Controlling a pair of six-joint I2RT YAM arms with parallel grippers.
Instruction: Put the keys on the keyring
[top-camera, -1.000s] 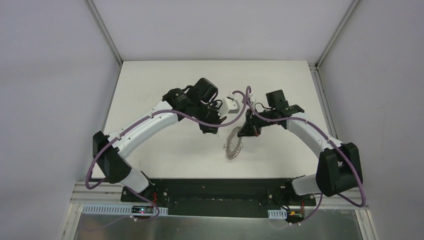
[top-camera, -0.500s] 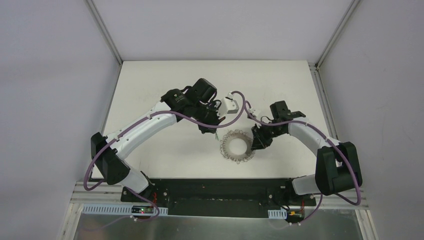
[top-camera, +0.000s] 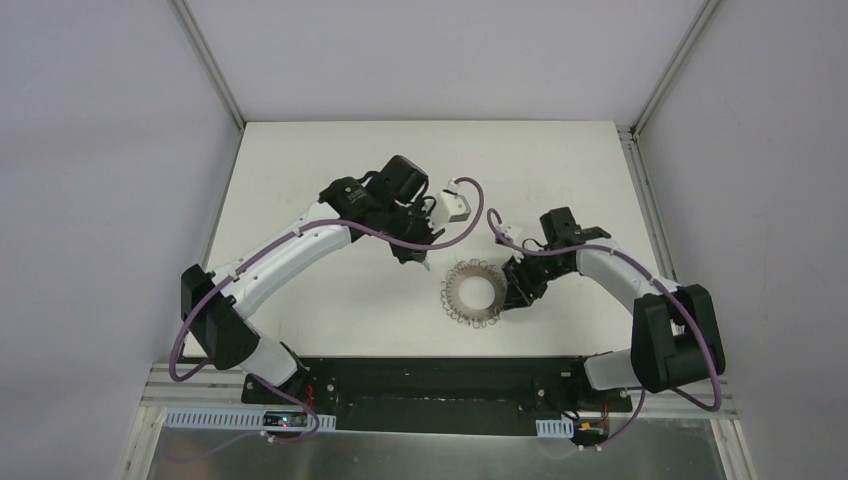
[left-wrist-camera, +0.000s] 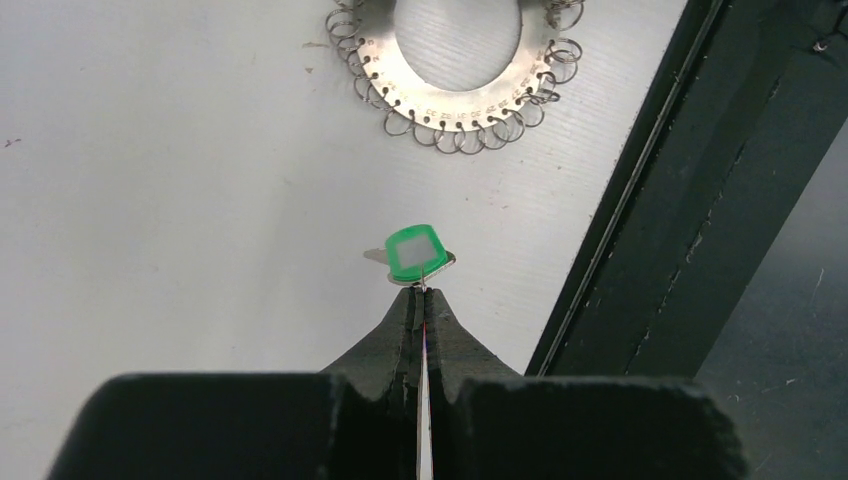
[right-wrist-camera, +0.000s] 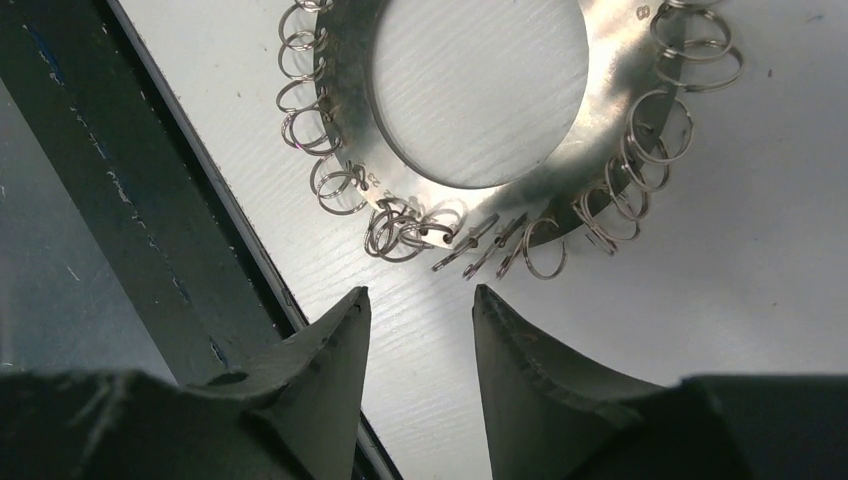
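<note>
- Claws first: what is each one doing?
- On the left arm, the left claw (left-wrist-camera: 422, 296) is pressed together, pinching the key (left-wrist-camera: 415, 252). The right claw (right-wrist-camera: 415, 300) stands spread, with nothing between its tips.
- Now the scene, biggest thing down.
- The white worktop (top-camera: 560, 170) carries everything. The keyring (top-camera: 456, 296) lies flat on it, between the two arms and a little nearer the right one. In the right wrist view its grey band fills the top of the picture, and the spread tips sit just beside its near rim. Whether they touch it cannot be told.
- And its fringe?
- The wire loops (right-wrist-camera: 400, 235) run all round the outer edge. Several at the rim facing the right claw are bunched and lie crooked.
- Then the smallest thing.
- The key is held by its thin metal part, with the green head poking out past the left claw's tips. It hangs over bare worktop, apart from the keyring and with no loop near it.
- So how far along is the job?
- By the look of it, the pickup is done and the threading is not. The key is in hand and the ring is laid out, but nobody grips the ring. What likely remains is steadying the ring, bringing the key to a loop and working it on.
</note>
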